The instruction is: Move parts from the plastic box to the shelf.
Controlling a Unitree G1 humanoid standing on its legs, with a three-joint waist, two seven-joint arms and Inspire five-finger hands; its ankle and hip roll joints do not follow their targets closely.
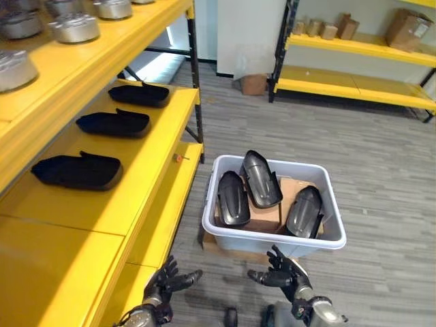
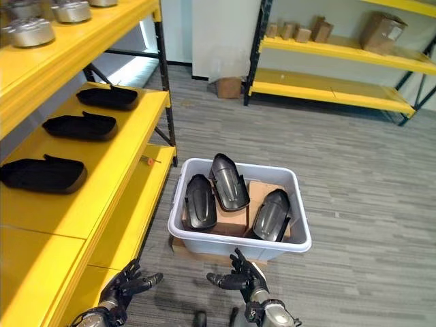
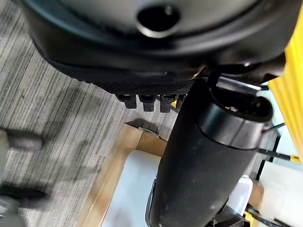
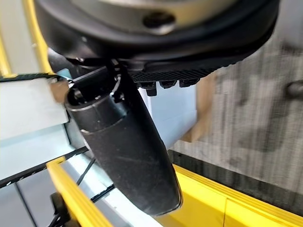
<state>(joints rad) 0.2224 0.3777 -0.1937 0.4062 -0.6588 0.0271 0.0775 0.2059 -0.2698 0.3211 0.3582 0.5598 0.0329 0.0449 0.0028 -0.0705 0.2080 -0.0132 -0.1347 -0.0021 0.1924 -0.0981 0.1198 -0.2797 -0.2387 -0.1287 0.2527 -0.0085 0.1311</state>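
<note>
**On the floor beside the shelf: three parts wait in the box**

On the grey carpet floor [image 1: 381, 177], at the centre of the head view, sits a pale plastic box [image 1: 274, 240] on a flat piece of cardboard [image 1: 225, 251]. Inside it lie three black parts [image 1: 261, 178], leaning on brown cartons [image 1: 291, 192]. At 9 o'clock stands the yellow shelf [image 1: 146, 160], with three similar black parts [image 1: 78, 172] lying in a row on its middle level and silver round pieces [image 1: 73, 28] above. At 6 o'clock, just short of the box, both hands hover empty: the left hand [image 1: 167, 281] and the right hand [image 1: 285, 276] each have fingers spread and relaxed. At 1 o'clock, well apart, stands a second yellow rack [image 1: 354, 68] holding cartons.
</note>
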